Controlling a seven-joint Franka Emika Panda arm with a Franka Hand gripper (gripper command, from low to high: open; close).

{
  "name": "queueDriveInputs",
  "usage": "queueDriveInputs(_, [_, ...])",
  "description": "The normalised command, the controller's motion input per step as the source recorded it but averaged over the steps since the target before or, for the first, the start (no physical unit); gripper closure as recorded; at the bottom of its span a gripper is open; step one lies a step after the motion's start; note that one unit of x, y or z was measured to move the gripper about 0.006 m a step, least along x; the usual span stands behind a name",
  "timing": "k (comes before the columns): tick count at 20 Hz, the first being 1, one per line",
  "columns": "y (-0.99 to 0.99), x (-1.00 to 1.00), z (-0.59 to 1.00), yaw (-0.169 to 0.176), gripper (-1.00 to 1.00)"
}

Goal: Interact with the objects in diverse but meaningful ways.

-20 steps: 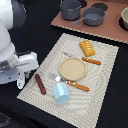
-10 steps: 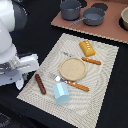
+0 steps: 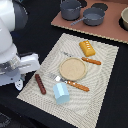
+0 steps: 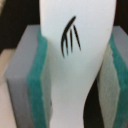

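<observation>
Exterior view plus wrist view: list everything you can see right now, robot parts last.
placemat: one, beige, on the dark table
plate: one, tan, mid-placemat
ridged block: one, orange-yellow, beyond the plate
cutlery: two, orange-handled, one at the plate's exterior-view right, one on its near side
stick: one, dark brown, placemat's exterior-view left edge
faceted cup: one, light blue, near side of the placemat
pots: two, grey, on the brown board at the back
white bone-shaped piece: one, between the gripper pads
gripper: one, grey with teal pads, shut on the white piece
</observation>
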Motion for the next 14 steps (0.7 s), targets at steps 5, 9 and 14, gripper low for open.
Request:
queueDriveInputs(5, [0.62, 0.37, 0.77, 0.000, 1.00])
queueDriveInputs(9, [0.57, 0.39, 0.49, 0.002, 1.00])
queueDriveInputs(14, [0.43, 0.54, 0.25, 0.000, 1.00])
